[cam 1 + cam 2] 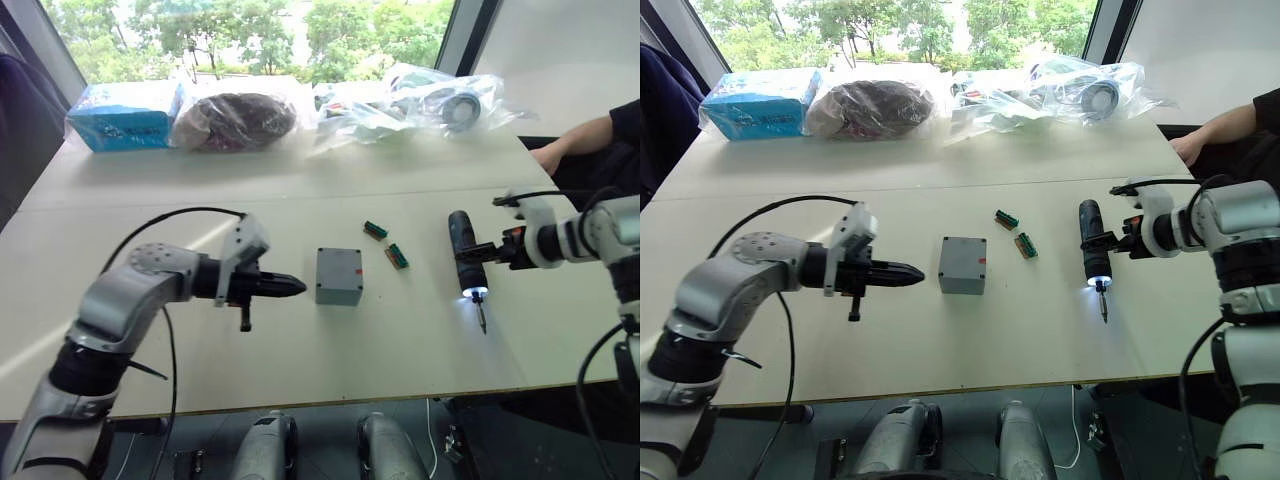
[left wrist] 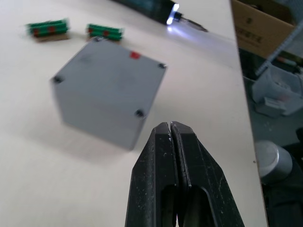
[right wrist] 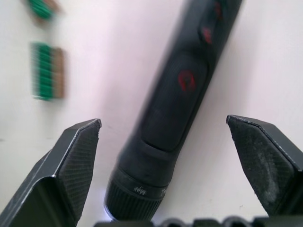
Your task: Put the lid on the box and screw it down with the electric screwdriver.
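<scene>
White table (image 1: pixel 200 340), closed grey box (image 1: pixel 338 276)

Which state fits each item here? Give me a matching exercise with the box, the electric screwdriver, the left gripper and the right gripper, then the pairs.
Things:
1. box
2. electric screwdriver
3. left gripper
4. right gripper

States:
A. fingers open, one on each side of the tool
B. lid on, four corner screws visible
C. fingers shut, pointing at the grey cube
D. lying on the table, tip light on

Pairs: 1-B, 2-D, 3-C, 4-A
</scene>
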